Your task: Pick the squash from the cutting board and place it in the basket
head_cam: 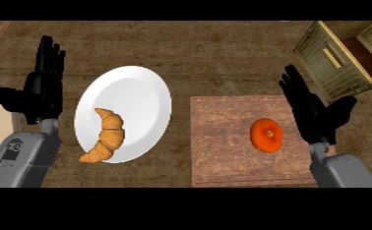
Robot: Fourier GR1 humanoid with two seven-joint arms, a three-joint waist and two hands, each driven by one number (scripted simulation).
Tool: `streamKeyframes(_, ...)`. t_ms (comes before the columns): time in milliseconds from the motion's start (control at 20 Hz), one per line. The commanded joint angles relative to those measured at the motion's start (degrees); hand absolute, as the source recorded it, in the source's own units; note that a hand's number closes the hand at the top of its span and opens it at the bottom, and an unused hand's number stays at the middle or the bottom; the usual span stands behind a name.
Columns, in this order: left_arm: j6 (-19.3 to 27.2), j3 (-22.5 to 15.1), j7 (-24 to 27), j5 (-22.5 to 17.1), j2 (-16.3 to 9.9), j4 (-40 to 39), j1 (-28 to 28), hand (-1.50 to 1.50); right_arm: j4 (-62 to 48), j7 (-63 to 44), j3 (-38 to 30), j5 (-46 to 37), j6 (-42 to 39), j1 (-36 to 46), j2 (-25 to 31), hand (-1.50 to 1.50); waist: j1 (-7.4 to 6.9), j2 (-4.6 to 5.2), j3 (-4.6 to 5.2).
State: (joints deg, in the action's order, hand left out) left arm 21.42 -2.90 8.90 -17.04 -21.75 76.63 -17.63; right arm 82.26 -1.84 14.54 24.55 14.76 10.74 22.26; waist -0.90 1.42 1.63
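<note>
Squash [266,134]: small, round and orange, lying on the right half of the cutting board, untouched; nothing holds it yet.
Cutting board [225,145]: a reddish wooden square near the table's front edge, right of centre; it gives the squash a flat seat in easy reach of the right arm.
Right hand [314,112]: just right of the squash, over the board's right edge, fingers straight and apart, gripping nothing; judged to be the hand meant for the pick, being the nearer one.
Basket [330,59]: slatted, pale wood, at the table's far right corner, partly cut off by the view's edge; it lies beyond the right hand, so the carry should run away from the front edge.
Left hand [42,89]: open, fingers up, resting near the table's left edge, well apart from the board.
Plate [134,101]: white, left of the board, bearing a croissant [107,135] at its near rim; not part of the task.
Table [203,52]: dark wood.
Stage: the grasp is not yet made.
</note>
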Motion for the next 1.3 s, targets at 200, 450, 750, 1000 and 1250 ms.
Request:
streamKeyframes(200, -6.32, -8.41, -10.92, -0.13, 3.07, -7.6, 10.7, 0.0, 9.36, 1.25, 5.24, 7.81, -18.46, 13.63, -3.74, 1.5, -2.81, -0.53, -1.79)
streamKeyframes(450, -9.45, -10.57, -14.76, 2.16, 5.72, -8.99, 15.11, 0.0, 15.27, 5.63, 16.92, 3.15, -30.12, 16.82, -4.27, 1.5, -2.17, -1.04, -1.76)
streamKeyframes(750, -12.96, -8.09, -16.82, 0.68, 0.56, -7.71, 18.64, 0.0, 21.23, 2.24, 22.15, -13.68, -21.95, 14.12, 0.19, -1.5, 1.04, -2.1, -1.54)
streamKeyframes(1000, -12.07, -7.61, -17.23, 0.74, 0.79, -6.9, 18.73, 0.0, 23.74, -5.3, 14.39, -25.24, -22.96, 23.55, 15.28, -1.5, 2.49, -2.5, -1.38)
streamKeyframes(1250, -13.59, -7.54, -16.28, 0.4, -0.02, -5.59, 21.84, 0.0, 26.59, -10.31, 7.57, -21.65, -32.95, 30.21, 26.43, -1.5, 1.53, -2.22, -1.37)
